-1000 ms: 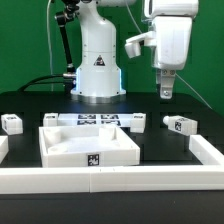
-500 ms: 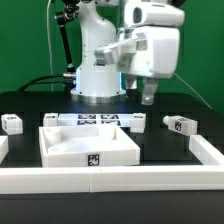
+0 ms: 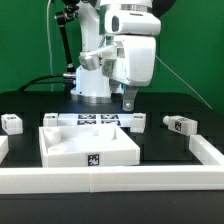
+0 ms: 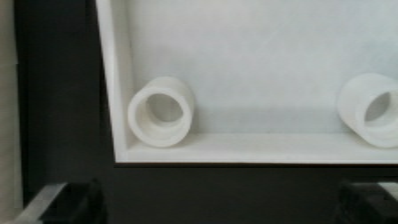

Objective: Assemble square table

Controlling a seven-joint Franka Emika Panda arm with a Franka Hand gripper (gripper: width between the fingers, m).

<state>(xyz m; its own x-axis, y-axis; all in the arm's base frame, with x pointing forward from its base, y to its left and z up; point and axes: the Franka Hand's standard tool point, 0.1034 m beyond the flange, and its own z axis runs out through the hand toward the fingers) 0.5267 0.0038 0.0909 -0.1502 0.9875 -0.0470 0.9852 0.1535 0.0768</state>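
The square table top (image 3: 88,146), a white tray with a raised rim and a tag on its front wall, lies on the black table. My gripper (image 3: 128,101) hangs above the middle of its right side, open and empty. The wrist view looks down into the top (image 4: 249,60), where two round white sockets (image 4: 164,112) (image 4: 377,108) stand on its floor. My gripper (image 4: 217,206) shows only as dark fingertips (image 4: 71,202) at the picture's corners, wide apart. White tagged legs lie at the exterior view's left (image 3: 11,123), at its right (image 3: 180,125) and behind the top (image 3: 137,120).
The marker board (image 3: 95,121) lies behind the top, in front of the robot base (image 3: 97,70). A long white border rail (image 3: 110,181) runs along the front and up the exterior view's right side (image 3: 208,150).
My gripper has swung from the exterior view's right toward its left and come lower, from beside the right leg to over the middle of the top's right side. The parts have not moved.
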